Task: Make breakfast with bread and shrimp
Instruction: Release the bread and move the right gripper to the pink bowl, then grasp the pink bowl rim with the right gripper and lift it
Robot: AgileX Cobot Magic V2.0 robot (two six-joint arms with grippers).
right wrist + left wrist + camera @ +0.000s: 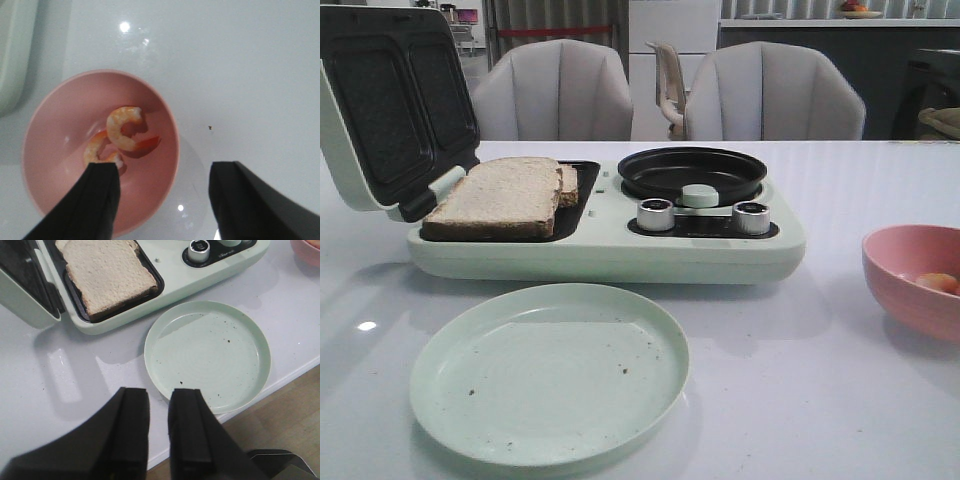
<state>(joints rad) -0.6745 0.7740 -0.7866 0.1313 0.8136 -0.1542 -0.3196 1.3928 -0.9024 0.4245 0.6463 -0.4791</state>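
Observation:
Two bread slices (505, 195) lie overlapped in the left tray of the pale green breakfast maker (610, 255); the top slice also shows in the left wrist view (107, 272). Two curled pink-orange shrimp (122, 130) lie in a pink bowl (55, 110) at the table's right; one shows in the front view (938, 283). My right gripper (165, 172) is wide open and empty above the bowl's near rim, one finger over the bowl, the other outside it. My left gripper (160, 392) is empty, its jaws a narrow gap apart, above the table by the plate. Neither gripper shows in the front view.
An empty pale green plate (550, 370) with dark crumbs sits in front of the maker, near the table's front edge (207, 352). The maker's lid (390, 100) stands open at the left. Its round black pan (692, 170) has a pale knob (700, 195) in front. Two chairs (555, 90) stand behind.

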